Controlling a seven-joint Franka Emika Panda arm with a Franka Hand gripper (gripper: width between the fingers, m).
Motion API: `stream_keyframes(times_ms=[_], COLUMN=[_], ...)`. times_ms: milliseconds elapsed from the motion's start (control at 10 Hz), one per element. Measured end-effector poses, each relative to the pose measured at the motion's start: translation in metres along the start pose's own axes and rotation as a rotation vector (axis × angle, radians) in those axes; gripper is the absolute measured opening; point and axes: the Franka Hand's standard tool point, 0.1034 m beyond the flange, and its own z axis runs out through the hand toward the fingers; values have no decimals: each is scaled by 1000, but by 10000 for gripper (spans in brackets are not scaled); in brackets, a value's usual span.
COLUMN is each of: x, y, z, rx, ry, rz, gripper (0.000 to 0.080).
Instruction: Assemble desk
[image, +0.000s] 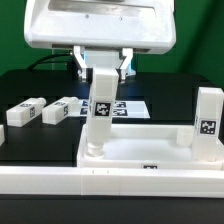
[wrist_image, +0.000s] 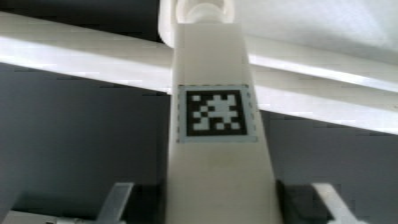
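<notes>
1. exterior view: gripper (image: 103, 66) jaws clamped on top of held leg (image: 100, 108), one finger each side.
2. held leg near upright, slight tilt, foot in the socket at the 8 o'clock corner of tabletop (image: 140, 152).
3. standing leg (image: 208, 125) upright at tabletop's 3 o'clock end.
4. outer loose leg (image: 25, 113) and inner loose leg (image: 60, 110) lie flat on black table (image: 40, 140), at 9 o'clock of held leg, just beside each other.
5. marker board (image: 130, 105) flat on table, 2 o'clock of held leg's foot, partly hidden by it.
6. wrist view: held leg (wrist_image: 217, 140) tag facing camera, fingers (wrist_image: 324, 200) flank it.
</notes>
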Motion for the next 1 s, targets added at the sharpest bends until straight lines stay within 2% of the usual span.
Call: stream_keyframes(times_ms=[800,1000], x=[-8,-7], y=[-2,-2], z=[11,12], rx=[-4,-19], ry=[-9,12], rz=[0,-3], gripper=[289,289])
